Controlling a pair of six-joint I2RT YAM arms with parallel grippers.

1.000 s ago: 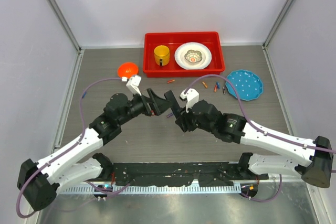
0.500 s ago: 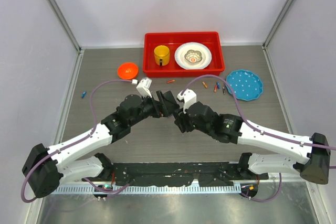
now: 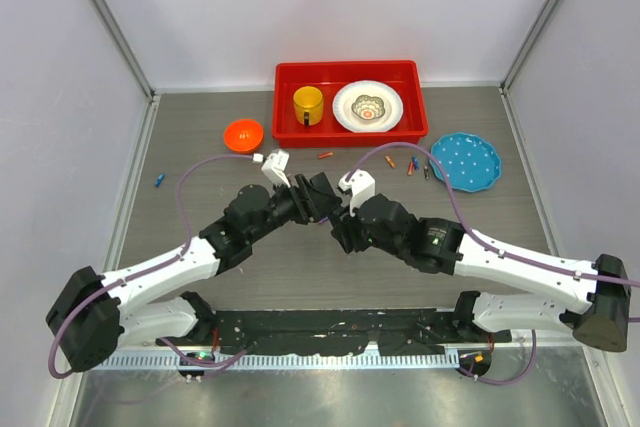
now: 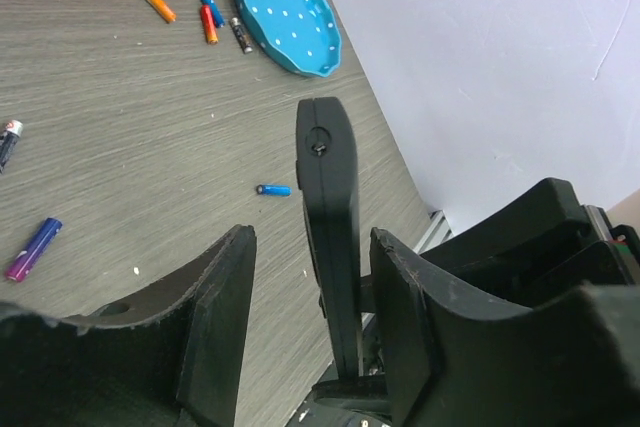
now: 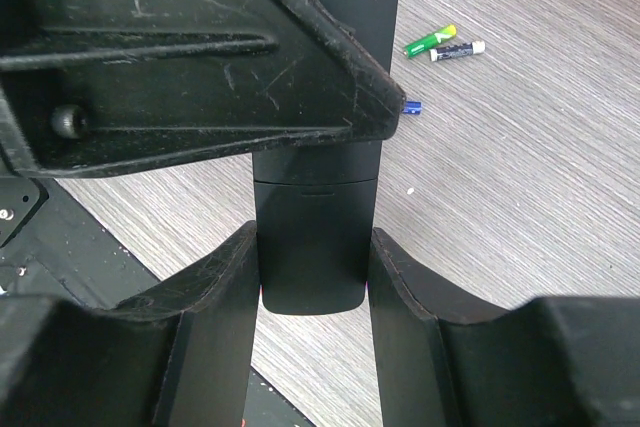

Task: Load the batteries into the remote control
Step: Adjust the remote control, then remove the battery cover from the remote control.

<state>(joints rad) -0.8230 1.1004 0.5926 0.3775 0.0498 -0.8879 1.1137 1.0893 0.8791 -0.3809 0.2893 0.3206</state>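
Right gripper (image 5: 312,247) clamped remote control (image 4: 328,217) by its end; left gripper (image 4: 310,247) jaws apart astride it; judged stiff, light, slick: pinch flat faces.

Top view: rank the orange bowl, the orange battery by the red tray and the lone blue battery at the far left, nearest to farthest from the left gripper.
From the left gripper:
1. Orange battery: just beyond the gripper, in front of the red tray.
2. Orange bowl: farther back and off to the left.
3. Blue battery: far left, near the side wall.
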